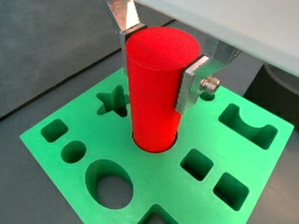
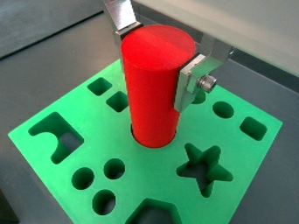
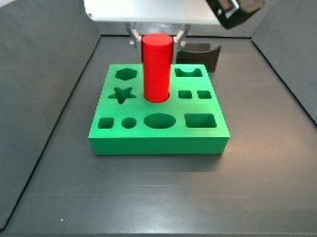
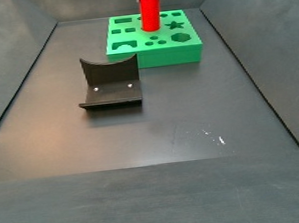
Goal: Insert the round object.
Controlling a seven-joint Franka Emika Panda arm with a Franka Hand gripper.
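The round object, a tall red cylinder peg (image 1: 152, 96), stands upright with its lower end inside a round hole of the green block (image 1: 158, 188). It also shows in the other wrist view (image 2: 152, 96) and in both side views (image 3: 156, 69) (image 4: 149, 8). My gripper (image 1: 158, 66) comes down from above, and its silver fingers (image 1: 193, 83) press the peg's upper sides. The gripper (image 2: 155, 66) is shut on the peg and also shows in a side view (image 3: 158, 39). The hole's bottom is hidden.
The green block (image 3: 161, 141) lies on the dark floor and has several other shaped holes, among them a star (image 3: 121, 94) and an oval (image 3: 158, 120). The dark fixture (image 4: 109, 82) stands on the floor apart from the block (image 4: 174, 56). Dark walls bound the floor.
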